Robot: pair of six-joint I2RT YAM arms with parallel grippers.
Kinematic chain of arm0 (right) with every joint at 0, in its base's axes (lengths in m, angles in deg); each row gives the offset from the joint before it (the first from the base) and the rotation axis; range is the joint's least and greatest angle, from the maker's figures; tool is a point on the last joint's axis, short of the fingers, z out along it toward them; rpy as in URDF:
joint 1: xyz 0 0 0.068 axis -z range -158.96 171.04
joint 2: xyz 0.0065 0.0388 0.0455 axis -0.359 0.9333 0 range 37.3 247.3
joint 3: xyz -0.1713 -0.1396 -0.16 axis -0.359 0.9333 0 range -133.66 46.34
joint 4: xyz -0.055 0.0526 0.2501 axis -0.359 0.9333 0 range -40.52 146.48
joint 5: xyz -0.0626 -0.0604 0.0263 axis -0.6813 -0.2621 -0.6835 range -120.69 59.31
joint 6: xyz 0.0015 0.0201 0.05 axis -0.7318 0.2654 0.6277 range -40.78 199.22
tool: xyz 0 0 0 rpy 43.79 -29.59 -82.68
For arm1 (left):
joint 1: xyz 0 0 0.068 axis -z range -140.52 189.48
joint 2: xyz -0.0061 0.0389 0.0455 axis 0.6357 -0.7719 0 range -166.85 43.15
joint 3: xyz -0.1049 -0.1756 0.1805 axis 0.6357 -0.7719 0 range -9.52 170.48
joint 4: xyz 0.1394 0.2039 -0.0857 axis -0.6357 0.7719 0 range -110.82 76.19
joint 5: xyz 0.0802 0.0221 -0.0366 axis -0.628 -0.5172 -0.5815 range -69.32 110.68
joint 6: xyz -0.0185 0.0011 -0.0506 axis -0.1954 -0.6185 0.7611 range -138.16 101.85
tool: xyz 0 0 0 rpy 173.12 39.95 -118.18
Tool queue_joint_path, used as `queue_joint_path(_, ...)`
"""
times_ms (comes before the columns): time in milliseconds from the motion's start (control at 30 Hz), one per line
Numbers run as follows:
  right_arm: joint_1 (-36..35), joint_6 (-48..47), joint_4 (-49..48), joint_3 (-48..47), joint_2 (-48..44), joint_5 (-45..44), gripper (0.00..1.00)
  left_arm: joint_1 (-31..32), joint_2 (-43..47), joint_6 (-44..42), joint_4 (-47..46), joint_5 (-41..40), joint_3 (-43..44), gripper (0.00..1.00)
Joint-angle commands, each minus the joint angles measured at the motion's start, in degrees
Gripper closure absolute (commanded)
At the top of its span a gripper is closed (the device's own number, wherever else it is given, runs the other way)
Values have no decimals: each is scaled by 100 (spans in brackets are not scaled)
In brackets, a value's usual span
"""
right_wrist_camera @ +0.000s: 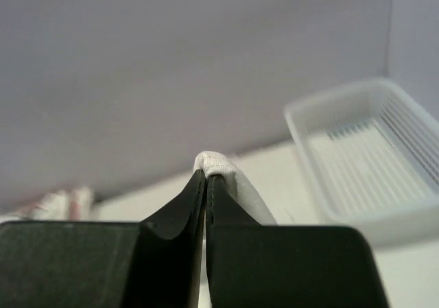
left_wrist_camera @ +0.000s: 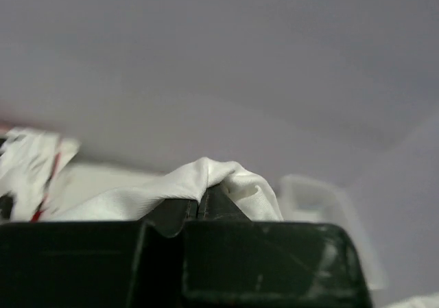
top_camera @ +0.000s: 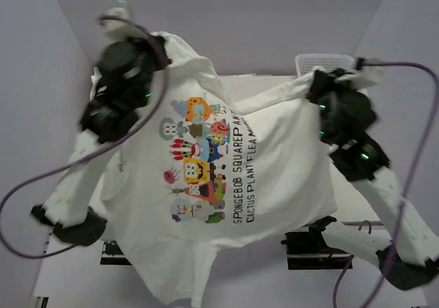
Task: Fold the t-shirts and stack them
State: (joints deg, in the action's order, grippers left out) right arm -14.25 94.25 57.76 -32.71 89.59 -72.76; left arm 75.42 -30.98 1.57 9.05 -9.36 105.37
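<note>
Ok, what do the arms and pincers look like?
The left arm and right arm have white links, black joints with small green lights and black bases; each trails a purple cable. The left pincer and right pincer are black and tapered.

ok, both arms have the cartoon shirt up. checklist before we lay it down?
1. Grip of left jaws on the printed t-shirt: ok, shut on a fabric fold.
2. Grip of right jaws on it: ok, shut on an edge.
3. Shirt spread between both arms, print facing up: ok.
4. Lower hem free of the arm bases: cannot tell, it overlaps part of the left one in the top view.
5. Room on the table under the shirt: cannot tell, hidden.
6. basket apart from the right grip: ok, off to the right.
</note>
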Motion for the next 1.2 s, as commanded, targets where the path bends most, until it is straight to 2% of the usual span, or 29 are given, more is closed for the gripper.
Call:
queue_joint_path(0, 153, 140, -265, 574, 929, -900, 100, -384, -1056, 31, 169, -1479, -930, 100)
queue_joint_path(67, 476, 693, -90, 836, 1510, -621, 100, -710, -1567, 364, 169, -1023, -1213, 100)
queue_joint_path(100, 583, 947, -63, 899, 1895, -541, 100, -1094, -1892, 487, 169, -838, -1371, 100)
queue_joint_path(133, 680, 1028, -89, 943, 2308, -322, 100, -1290, -2695, 775, 169, -584, -1373, 100)
queue_joint_path(167, 907, 1159, -98, 935, 2816, -15, 100, -1474, -3182, 839, 299, -364, -1208, 91)
queue_joint_path(200, 1075, 1143, -89, 822, 3091, 231, 100, -1624, -3691, 892, 500, -136, -562, 74)
queue_joint_path(233, 1164, 1195, 68, 499, 3947, 373, 97, -1843, -4236, 945, 1164, 223, -77, 39)
queue_joint_path(267, 1278, 1300, 478, 269, 4234, 661, 77, -1924, -5277, 945, 1562, 392, 1068, 23)
queue_joint_path(300, 1305, 1284, 743, -107, 4445, 925, 41, -1977, -5714, 998, 1957, 550, 1636, 10)
queue_joint_path(333, 1349, 1283, 842, -398, 4656, 1067, 29, -2038, -6040, 998, 2475, 787, 2077, 0)
queue_joint_path(367, 1401, 1249, 886, -462, 5059, 1234, 12, -2039, -6261, 937, 2550, 859, 2351, 0)
queue_joint_path(400, 1419, 1153, 878, -497, 5124, 1688, 10, -2039, -6254, 884, 2472, 860, 2275, 0)
queue_joint_path(433, 1437, 1152, 869, -480, 5168, 1823, 10, -2039, -6071, 753, 1932, 1069, 1961, 0)
queue_joint_path(467, 1437, 1108, 765, -411, 5107, 1972, 10, -2039, -5817, 526, 1596, 1149, 1097, 0)
queue_joint_path(500, 1446, 1090, 642, -149, 4959, 2044, 10, -2039, -5214, 454, 905, 1306, 627, 0)
queue_joint_path(533, 1446, 1029, 606, -24, 4870, 2079, 10, -2039, -4904, 366, 898, 1412, 170, 0)
queue_joint_path(567, 1428, 1055, 518, 81, 4687, 2201, 10, -2039, -4631, 235, 376, 1544, -592, 0)
queue_joint_path(667, 1411, 1020, 386, 862, 4299, 2483, 10, -1969, -3779, 233, 37, 1791, -1641, 0)
queue_joint_path(767, 1402, 1002, 140, 1540, 3886, 3045, 10, -1898, -3373, 286, -25, 1853, -2424, 0)
queue_joint_path(867, 1402, 985, 8, 1926, 3745, 3380, 10, -1898, -3082, 462, 142, 2275, -3076, 0)
queue_joint_path(967, 1393, 862, -53, 2033, 3797, 3371, 10, -1898, -2923, 672, 204, 2213, -3656, 0)
queue_joint_path(1033, 1402, 783, -89, 1990, 3980, 3363, 10, -1898, -2835, 673, -85, 2441, -4103, 0)
queue_joint_path(1167, 1393, 739, -98, 1744, 4412, 3511, 10, -1898, -2904, 673, -376, 2600, -4352, 0)
